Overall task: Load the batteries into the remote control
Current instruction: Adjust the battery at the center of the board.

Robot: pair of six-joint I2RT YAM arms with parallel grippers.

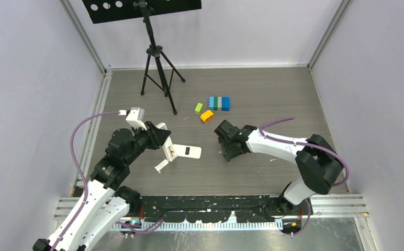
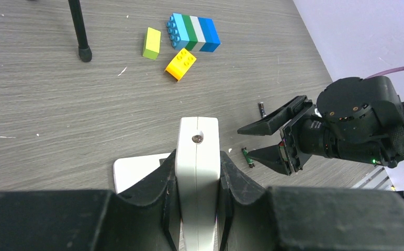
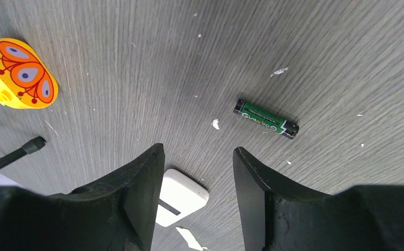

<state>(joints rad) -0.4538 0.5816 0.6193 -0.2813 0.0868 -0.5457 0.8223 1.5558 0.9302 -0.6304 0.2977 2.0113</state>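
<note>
Right wrist view: right tool (image 3: 197, 151) gapes empty, battery (image 3: 266, 118) lying off to one side; closing here could miss or roll it; left tool (image 2: 197, 157) clamps the remote (image 2: 196, 130).

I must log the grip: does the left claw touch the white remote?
Touching. The left wrist view shows the left claw clamped on two sides of the remote, with no gap.

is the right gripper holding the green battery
No, the battery lies loose on the table beyond the right gripper, whose jaws stand open and grip nothing.
</note>
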